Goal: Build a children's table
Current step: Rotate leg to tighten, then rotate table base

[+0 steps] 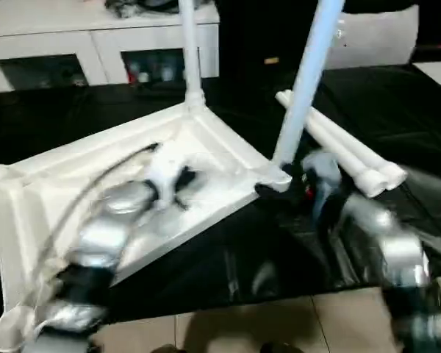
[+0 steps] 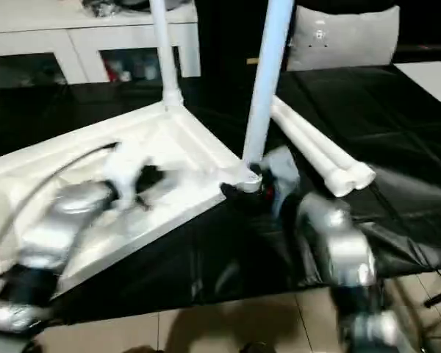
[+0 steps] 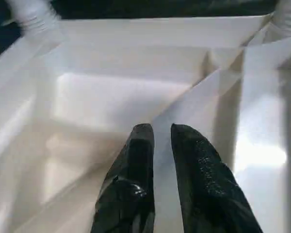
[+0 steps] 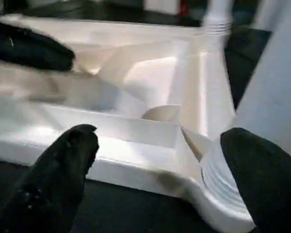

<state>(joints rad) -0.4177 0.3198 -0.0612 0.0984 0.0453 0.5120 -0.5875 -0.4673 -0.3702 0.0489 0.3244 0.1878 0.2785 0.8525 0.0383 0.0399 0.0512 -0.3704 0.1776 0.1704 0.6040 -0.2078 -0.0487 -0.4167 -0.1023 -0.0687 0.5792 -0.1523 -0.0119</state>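
The children's table top (image 1: 73,165) lies upside down on a black cloth, ribbed underside up. One white leg (image 1: 191,59) stands upright in the far corner socket. A second leg (image 1: 305,81) stands in the near right corner socket. Two loose legs (image 1: 345,154) lie side by side on the cloth to the right. My left gripper (image 3: 161,138) hovers over the ribs in the middle of the underside, its fingers a narrow gap apart with nothing held. My right gripper (image 4: 160,160) is wide open at the base of the near right leg (image 4: 276,82), one finger on each side of the socket (image 4: 223,184).
A white cabinet (image 1: 95,37) runs along the back. A grey cushion (image 2: 345,37) sits behind the loose legs. The black cloth (image 1: 397,95) ends at the near edge, with tiled floor (image 1: 279,323) below. A cable (image 1: 81,195) loops over my left forearm.
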